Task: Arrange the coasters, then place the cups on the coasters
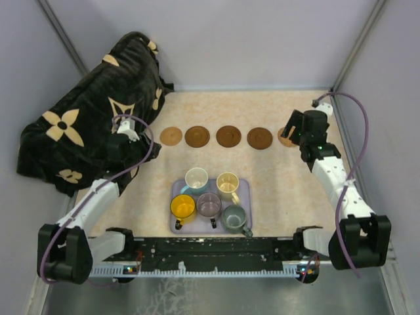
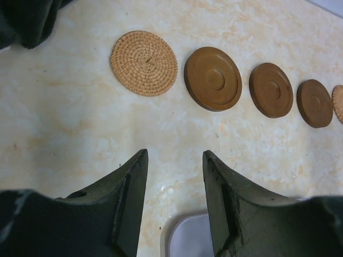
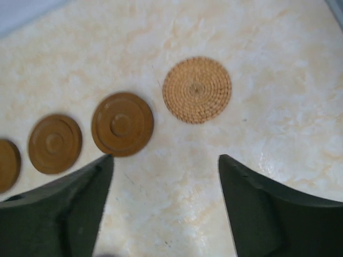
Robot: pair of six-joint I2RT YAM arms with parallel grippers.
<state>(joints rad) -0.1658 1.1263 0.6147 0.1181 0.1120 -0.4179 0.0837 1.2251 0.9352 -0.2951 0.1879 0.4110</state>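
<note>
A: Where are the coasters [image 1: 229, 136]?
B: Seen from above, five lie in a straight row across the table toward 12 o'clock, none touching. The two end ones are woven tan, the three between are dark brown.
A: And the cups [image 1: 209, 205]?
B: All five stand close together on a lavender tray [image 1: 244, 187] at 6 o'clock, well apart from the row.
A: What about the left gripper [image 2: 174, 158]?
B: It sits at 10 o'clock beside a black flower-patterned cloth [image 1: 79, 125], jaws partly apart, nothing between them.
A: And the right gripper [image 3: 166, 160]?
B: At 2 o'clock, partly hiding the woven coaster at that end from above; jaws spread wide, holding nothing
</note>
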